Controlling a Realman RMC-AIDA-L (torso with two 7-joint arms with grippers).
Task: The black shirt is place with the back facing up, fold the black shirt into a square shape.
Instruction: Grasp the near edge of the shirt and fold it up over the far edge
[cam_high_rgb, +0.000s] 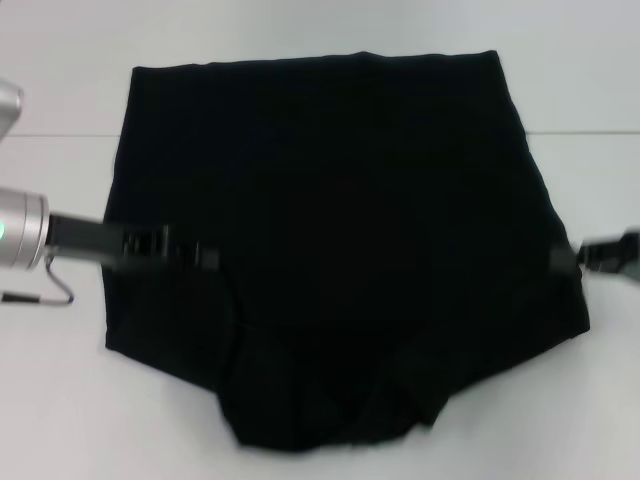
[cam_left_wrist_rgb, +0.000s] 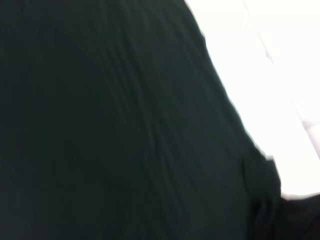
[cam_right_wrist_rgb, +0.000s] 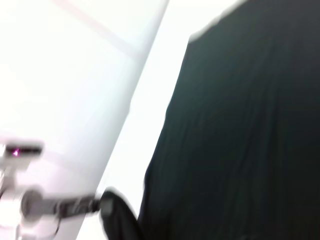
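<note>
The black shirt (cam_high_rgb: 330, 200) lies spread flat on the white table (cam_high_rgb: 60, 90), plain side up, its near part lifted off the table and hanging between my grippers (cam_high_rgb: 320, 400). My left gripper (cam_high_rgb: 195, 252) holds up the shirt's left edge, black against the black cloth. At the shirt's right edge, level with it, sits my right gripper (cam_high_rgb: 566, 258). Dark cloth fills most of the left wrist view (cam_left_wrist_rgb: 110, 120). In the right wrist view the shirt (cam_right_wrist_rgb: 240, 130) takes up one side, and the left arm (cam_right_wrist_rgb: 60, 205) shows far off across it.
White table surrounds the shirt on every side, with a faint seam line (cam_high_rgb: 60, 135) running across it behind the left arm. A thin cable loop (cam_high_rgb: 55, 285) hangs under the left wrist.
</note>
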